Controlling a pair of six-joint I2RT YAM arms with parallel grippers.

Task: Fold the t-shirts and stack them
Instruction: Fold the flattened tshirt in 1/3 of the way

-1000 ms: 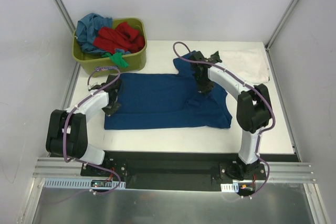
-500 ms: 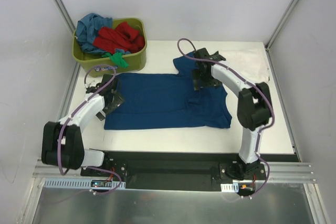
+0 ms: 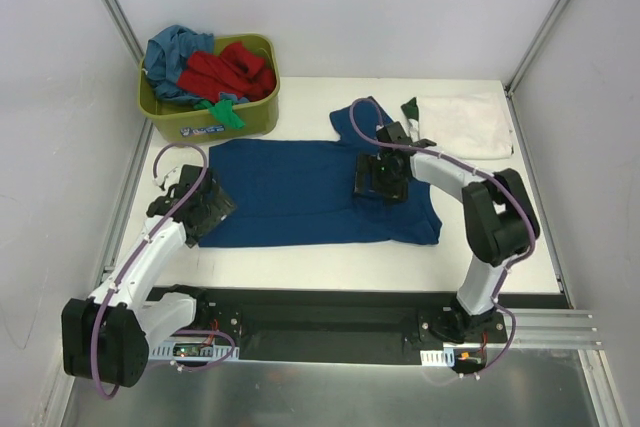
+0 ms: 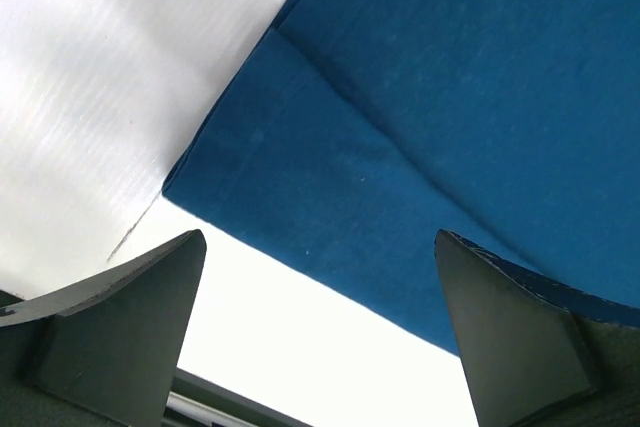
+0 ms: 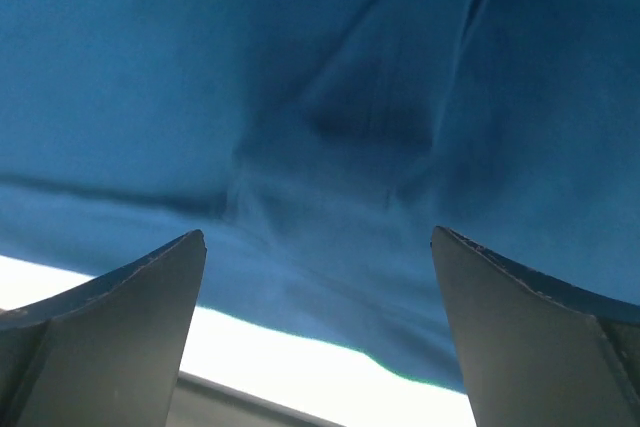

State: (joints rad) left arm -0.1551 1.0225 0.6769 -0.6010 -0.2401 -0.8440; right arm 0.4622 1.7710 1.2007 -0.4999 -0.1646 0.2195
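A dark blue t-shirt (image 3: 300,192) lies flat across the middle of the table, folded lengthwise, with a sleeve sticking out at the back (image 3: 350,122). My left gripper (image 3: 208,209) hovers open over its near left corner; the left wrist view shows that corner (image 4: 300,197) between the empty, wide-apart jaws of the left gripper (image 4: 320,247). My right gripper (image 3: 381,179) is open above the shirt's right part. In the right wrist view the right gripper (image 5: 318,242) holds nothing over wrinkled blue cloth (image 5: 340,127). A folded white t-shirt (image 3: 462,123) lies at the back right.
An olive-green tub (image 3: 250,117) stands at the back left, holding red (image 3: 225,69), teal (image 3: 170,49) and green (image 3: 222,112) shirts. A dark green piece of cloth (image 3: 410,107) lies beside the white shirt. White walls with metal posts enclose the table.
Both grippers went from shut to open and let go of the blue shirt. The left arm drew back toward the near left; the right gripper moved nearer over the shirt.
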